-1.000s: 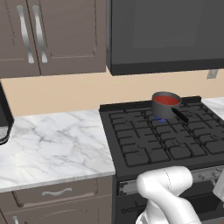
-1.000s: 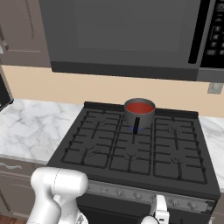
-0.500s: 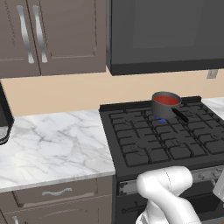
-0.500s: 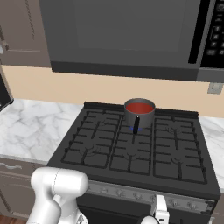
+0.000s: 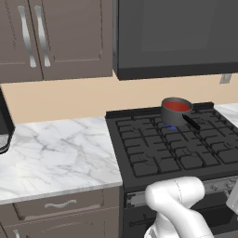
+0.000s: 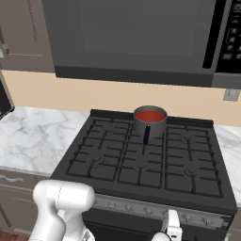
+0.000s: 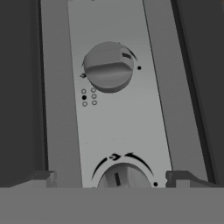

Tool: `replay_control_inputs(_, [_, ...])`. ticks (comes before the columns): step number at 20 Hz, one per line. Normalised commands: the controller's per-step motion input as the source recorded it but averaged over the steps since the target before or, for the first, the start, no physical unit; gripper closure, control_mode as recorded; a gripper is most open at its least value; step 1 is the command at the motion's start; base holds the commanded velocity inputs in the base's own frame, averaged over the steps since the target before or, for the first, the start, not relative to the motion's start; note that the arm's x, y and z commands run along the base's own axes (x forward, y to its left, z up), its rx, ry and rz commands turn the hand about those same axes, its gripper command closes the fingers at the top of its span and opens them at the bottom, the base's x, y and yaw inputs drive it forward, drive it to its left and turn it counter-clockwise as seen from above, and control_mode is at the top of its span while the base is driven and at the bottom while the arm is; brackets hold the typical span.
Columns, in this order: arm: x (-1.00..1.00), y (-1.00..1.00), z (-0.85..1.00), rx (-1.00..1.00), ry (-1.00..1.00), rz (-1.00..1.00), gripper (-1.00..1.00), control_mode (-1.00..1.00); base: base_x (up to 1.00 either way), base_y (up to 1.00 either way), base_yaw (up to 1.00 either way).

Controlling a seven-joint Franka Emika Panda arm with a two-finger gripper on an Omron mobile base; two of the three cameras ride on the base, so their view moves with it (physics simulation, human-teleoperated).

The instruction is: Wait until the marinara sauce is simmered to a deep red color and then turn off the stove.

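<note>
Nothing has shifted since a second ago; the pan, the flame and the arm sit just as they did. The gripper [image 7: 112,177] hangs close in front of the silvery knob strip [image 7: 118,122] with its two dark fingertips spread wide, one at each side of a round grey knob [image 7: 117,177] whose ridge runs between them; it pinches nothing. That straddling pose looks chosen so the fingers can close on the knob and twist it once the sauce is ready. Further along the strip from the gripper sits a second knob [image 7: 108,66], a smooth disc with a raised bar across it and small printed dots beside it.

Up and behind the gripper, on the stove [image 6: 146,160], a small dark grey saucepan [image 6: 150,121] stands on a rear burner, a blue flame [image 6: 143,138] licking under it; the black grates are blocky cast iron. The marinara sauce [image 6: 150,115] is a smooth round pool, red-orange to red; whether it counts as deep red yet is a close call. White veined marble counter [image 5: 56,148] lies beside the stove.
</note>
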Motion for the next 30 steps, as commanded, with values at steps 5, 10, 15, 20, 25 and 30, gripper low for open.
replay_control_inputs(5, [0.00,0.00,0.00,0.00,0.00,0.00,-1.00,-1.00,0.00,0.00,0.00])
replay_control_inputs(10, [0.00,0.00,0.00,0.00,0.00,0.00,-1.00,-1.00,0.00,0.00,0.00])
replay_control_inputs(15, [0.00,0.00,0.00,0.00,0.00,0.00,-1.00,-1.00,0.00,0.00,0.00])
replay_control_inputs(20, [0.00,0.00,0.00,0.00,0.00,0.00,-1.00,-1.00,0.00,0.00,0.00])
replay_control_inputs(25, [0.00,0.00,0.00,0.00,0.00,0.00,-1.00,-1.00,0.00,0.00,0.00])
replay_control_inputs(30, [0.00,0.00,0.00,0.00,0.00,0.00,-1.00,-1.00,0.00,0.00,0.00])
